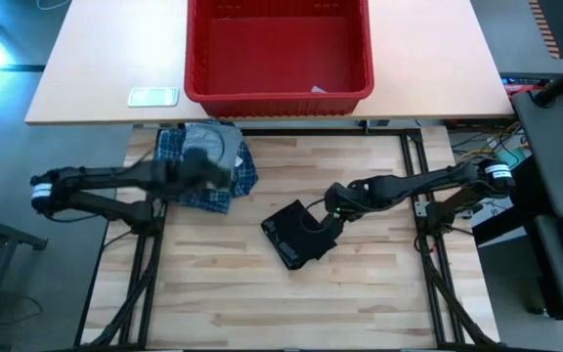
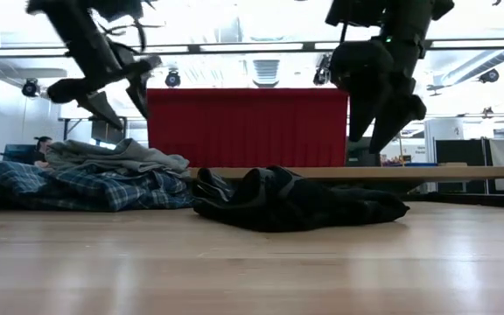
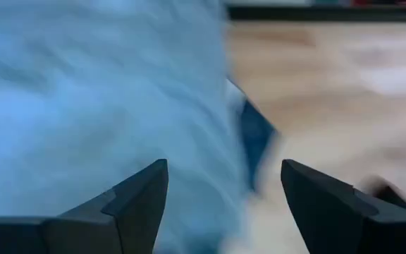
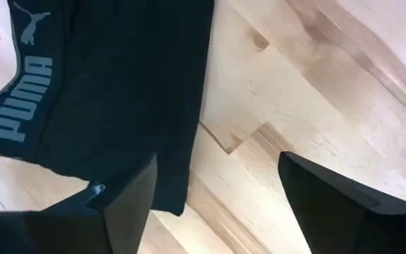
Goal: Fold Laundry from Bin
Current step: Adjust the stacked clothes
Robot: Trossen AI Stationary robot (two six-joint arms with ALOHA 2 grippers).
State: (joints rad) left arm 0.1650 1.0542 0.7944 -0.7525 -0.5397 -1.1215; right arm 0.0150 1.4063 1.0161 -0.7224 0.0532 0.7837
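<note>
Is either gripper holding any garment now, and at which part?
Nothing is held. The right gripper is open above the black garment; the left gripper is open above the grey T-shirt.

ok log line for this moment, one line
left gripper: open, over grey T-shirt | right gripper: open, above black garment | bin: no garments visible
</note>
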